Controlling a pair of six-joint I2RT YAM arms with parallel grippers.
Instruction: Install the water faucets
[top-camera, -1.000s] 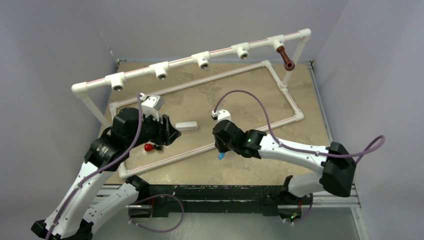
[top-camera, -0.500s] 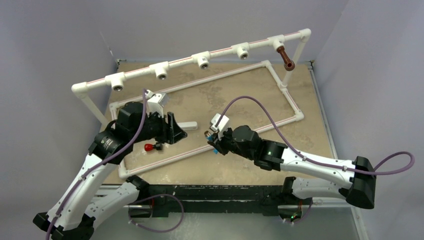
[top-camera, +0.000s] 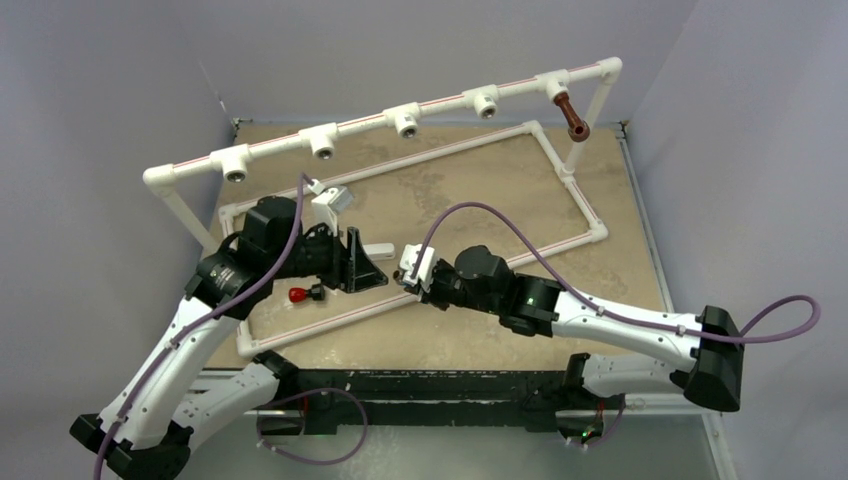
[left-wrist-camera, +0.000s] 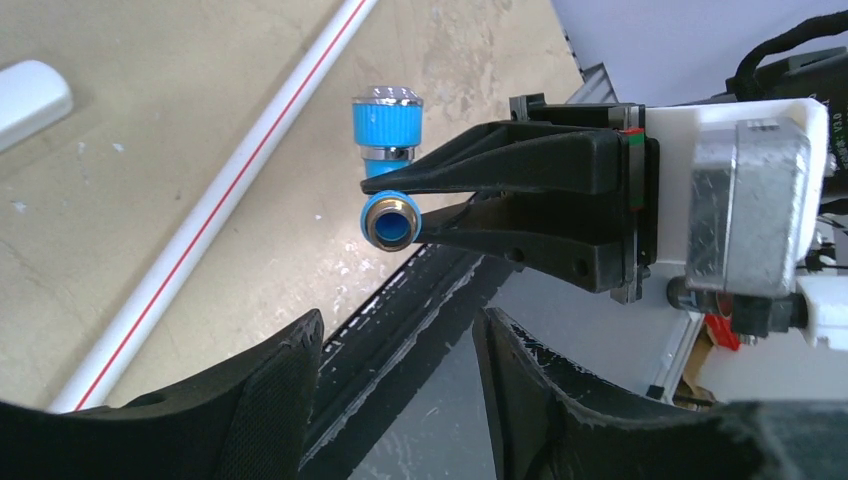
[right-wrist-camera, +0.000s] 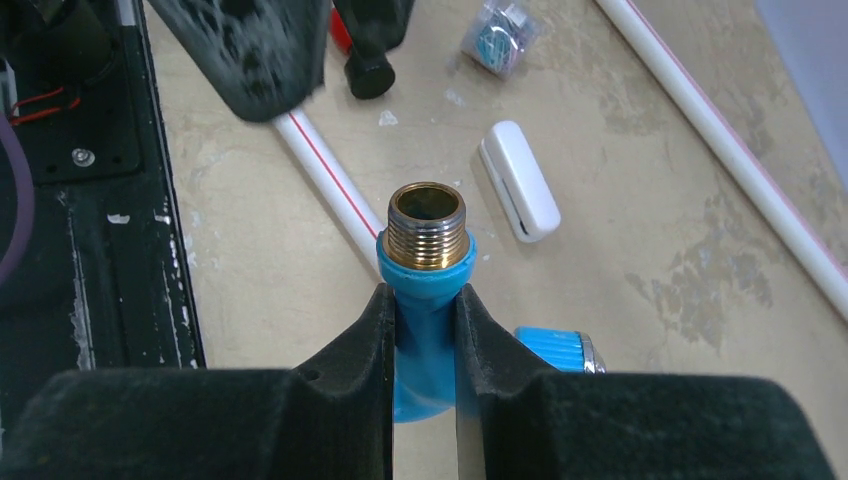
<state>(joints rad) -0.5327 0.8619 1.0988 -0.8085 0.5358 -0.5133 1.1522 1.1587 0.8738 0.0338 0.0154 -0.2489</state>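
Blue faucet (right-wrist-camera: 425, 300) pinched in the right gripper (right-wrist-camera: 422, 312), frame centre, its brass thread (right-wrist-camera: 427, 228) facing the left gripper (left-wrist-camera: 400, 340).
Left jaws spread wide; a misaligned handover could knock the faucet free.

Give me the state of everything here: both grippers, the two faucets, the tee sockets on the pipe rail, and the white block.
left gripper, open, empty.
right gripper, shut on the blue faucet.
blue faucet, held, not installed.
brown faucet, installed on the pipe rail.
tee sockets, four empty.
white block, lying flat, untouched.
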